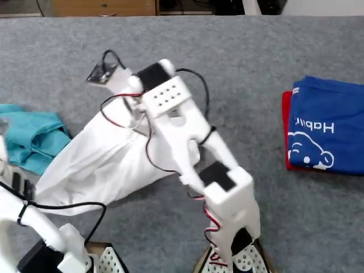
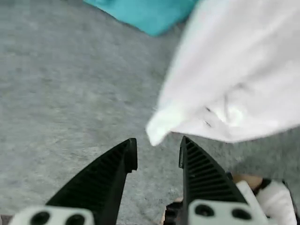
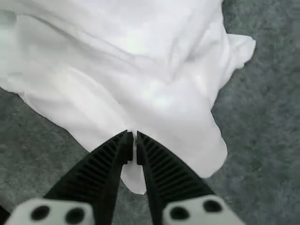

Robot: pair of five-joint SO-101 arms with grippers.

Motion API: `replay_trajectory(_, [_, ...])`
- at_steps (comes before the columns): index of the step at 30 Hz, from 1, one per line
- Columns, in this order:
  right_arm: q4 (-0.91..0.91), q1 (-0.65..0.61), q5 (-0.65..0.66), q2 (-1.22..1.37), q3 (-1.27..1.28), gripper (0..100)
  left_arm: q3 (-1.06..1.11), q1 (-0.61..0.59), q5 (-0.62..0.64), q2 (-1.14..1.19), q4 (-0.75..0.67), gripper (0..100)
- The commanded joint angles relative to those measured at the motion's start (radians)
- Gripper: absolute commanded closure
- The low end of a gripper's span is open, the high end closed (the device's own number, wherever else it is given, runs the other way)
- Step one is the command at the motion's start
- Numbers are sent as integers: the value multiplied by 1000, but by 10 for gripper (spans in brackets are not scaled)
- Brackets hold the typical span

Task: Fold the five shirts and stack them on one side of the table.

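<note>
Two stacked shirts [image 1: 325, 128] cropped at edge, white shirt [image 1: 102, 165] partly under arm [image 1: 190, 145]

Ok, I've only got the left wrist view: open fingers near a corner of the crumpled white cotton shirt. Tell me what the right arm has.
Observer: The right gripper has its fingers shut on an edge of that white cotton shirt.
Operator: Give me the stack.
Observer: A folded blue shirt with white print lies on a folded red shirt at the right side of the grey felt-covered table in the high view.
Operator: Now the white one's spread.
Observer: In the high view it lies as a long band from under the right arm toward the left arm, beside the crumpled teal shirt.
</note>
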Motion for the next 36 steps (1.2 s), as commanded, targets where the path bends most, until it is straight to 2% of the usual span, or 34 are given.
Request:
replay_trajectory(1, [18,61,31,-116,59,997,-158,-6,75,-27,3,839])
replay_trajectory(8, [18,76,28,-139,116,997,-299,126,75,-27,218,839])
replay_trajectory(11, [18,77,28,-139,114,997,-252,184,55,-25,233,838])
replay_trajectory(18, [20,113,26,-139,117,997,-98,190,-252,-18,224,838])
replay_trajectory(25, [20,176,-2,-139,133,997,87,153,-269,-16,-100,838])
replay_trajectory(31, [20,179,-2,-139,166,997,218,138,-264,-16,-258,843])
replay_trajectory(36, [20,191,0,-143,166,997,293,40,-204,-16,-496,843])
